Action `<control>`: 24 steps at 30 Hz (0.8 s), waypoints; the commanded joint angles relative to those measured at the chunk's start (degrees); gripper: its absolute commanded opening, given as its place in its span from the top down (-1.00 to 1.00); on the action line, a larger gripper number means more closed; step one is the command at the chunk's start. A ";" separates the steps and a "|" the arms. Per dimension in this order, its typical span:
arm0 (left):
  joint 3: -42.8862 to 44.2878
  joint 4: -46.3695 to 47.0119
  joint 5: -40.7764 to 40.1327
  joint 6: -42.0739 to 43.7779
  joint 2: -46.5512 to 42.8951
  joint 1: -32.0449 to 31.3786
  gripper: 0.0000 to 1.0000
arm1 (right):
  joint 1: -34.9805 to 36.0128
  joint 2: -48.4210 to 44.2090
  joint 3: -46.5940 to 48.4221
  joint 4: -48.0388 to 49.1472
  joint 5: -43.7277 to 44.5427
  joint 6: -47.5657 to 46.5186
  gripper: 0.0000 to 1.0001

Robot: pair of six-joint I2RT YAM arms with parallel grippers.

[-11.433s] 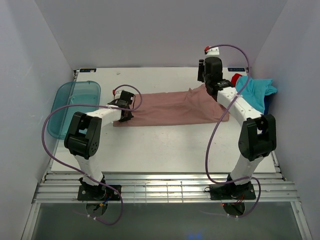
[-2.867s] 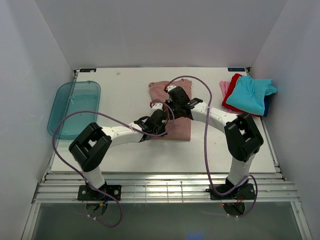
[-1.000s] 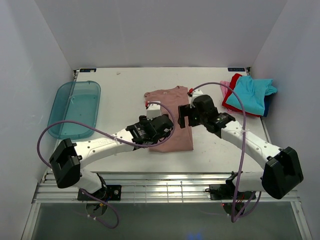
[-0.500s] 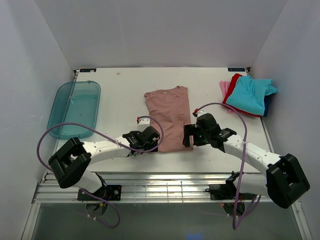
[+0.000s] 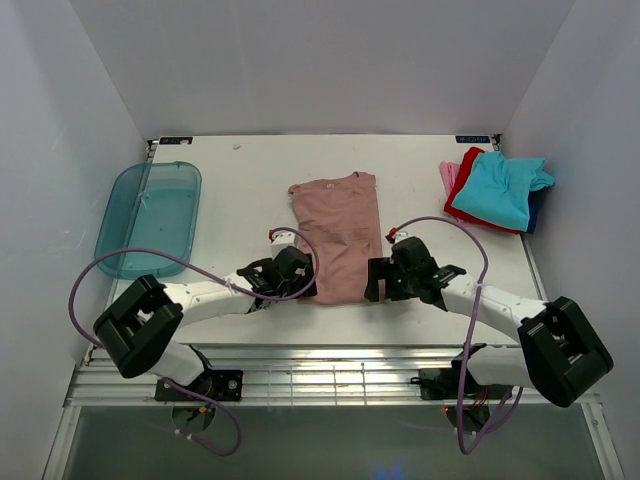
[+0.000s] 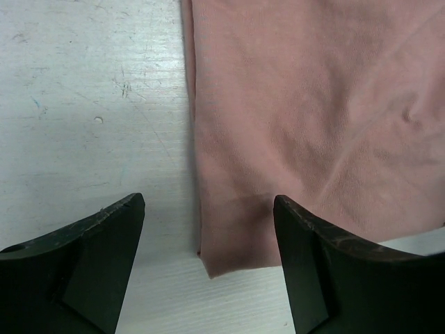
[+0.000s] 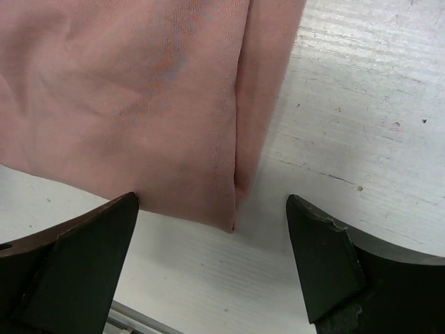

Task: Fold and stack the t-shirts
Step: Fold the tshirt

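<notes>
Top external view: the dusty-pink cloth t-shirt [image 5: 338, 225], folded narrow, lies central on the white table [image 5: 220, 170], the left gripper [image 5: 303, 286] and right gripper [image 5: 372, 282] spread at its near corners, so pinching both and folding the hem toward the collar seems next.

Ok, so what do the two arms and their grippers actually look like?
The left arm and right arm are both white tubular links joined by chunky black joints. A thin purple cable loops off each one. The left gripper and right gripper each have two broad, dark, wedge-shaped fingers, a little scuffed along their edges.
</notes>
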 commanded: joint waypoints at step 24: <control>-1.88 -8.29 3.39 -3.43 4.95 -2.88 0.12 | 2.70 7.72 0.37 2.42 -1.39 0.69 0.00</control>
